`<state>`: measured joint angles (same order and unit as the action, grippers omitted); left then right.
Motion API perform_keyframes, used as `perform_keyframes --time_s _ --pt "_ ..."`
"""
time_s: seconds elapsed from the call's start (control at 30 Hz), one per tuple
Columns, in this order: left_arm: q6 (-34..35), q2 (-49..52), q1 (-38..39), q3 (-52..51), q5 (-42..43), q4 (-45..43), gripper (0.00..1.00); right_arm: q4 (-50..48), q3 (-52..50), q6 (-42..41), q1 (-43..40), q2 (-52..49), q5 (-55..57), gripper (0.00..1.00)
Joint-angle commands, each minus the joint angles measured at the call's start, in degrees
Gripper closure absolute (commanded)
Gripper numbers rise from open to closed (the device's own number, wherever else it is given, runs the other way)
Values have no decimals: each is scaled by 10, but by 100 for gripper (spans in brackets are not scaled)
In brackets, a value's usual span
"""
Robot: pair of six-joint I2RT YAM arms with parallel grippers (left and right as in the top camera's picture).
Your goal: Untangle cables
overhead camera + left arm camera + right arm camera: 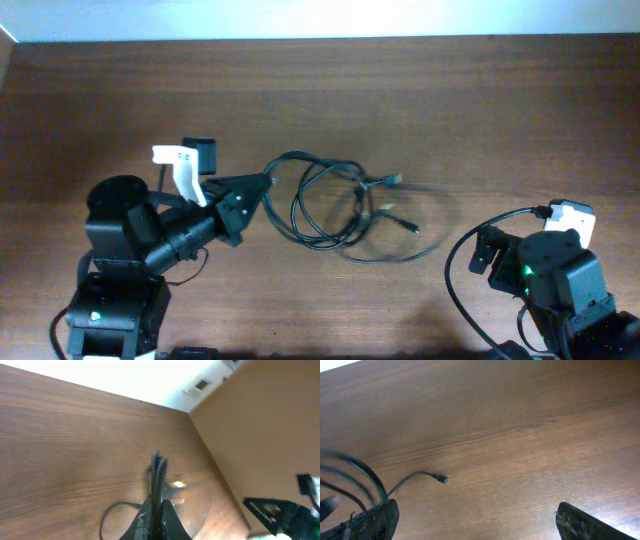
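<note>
The cables hang from my left gripper as a loose black tangle of overlapping loops above the table's middle, with small plug ends on the right side. My left gripper is at the tangle's left edge, shut on the cables; in the left wrist view its fingers pinch black strands that run away from the camera. My right gripper is open and empty at the lower right, apart from the tangle. In the right wrist view its fingers frame bare wood, with a cable end and blurred strands at left.
The wooden table reaches a white wall at the back. A thick black arm wire loops beside the right arm. The right arm's dark body shows in the left wrist view.
</note>
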<state>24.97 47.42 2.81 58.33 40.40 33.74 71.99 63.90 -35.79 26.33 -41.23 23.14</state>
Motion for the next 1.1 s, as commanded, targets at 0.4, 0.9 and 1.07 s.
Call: perform_keyframes --time_s 0.4,0.9,1.07 --pt "-82 -7 -12 5 317 -167 100 -154 1 228 -1 0 -368 1" --pt "-82 -7 -7 5 355 -251 100 -253 1 356 -1 -218 -617 30" --pt "-164 27 -7 5 -99 60 1 -226 1 337 -1 -216 -566 22"
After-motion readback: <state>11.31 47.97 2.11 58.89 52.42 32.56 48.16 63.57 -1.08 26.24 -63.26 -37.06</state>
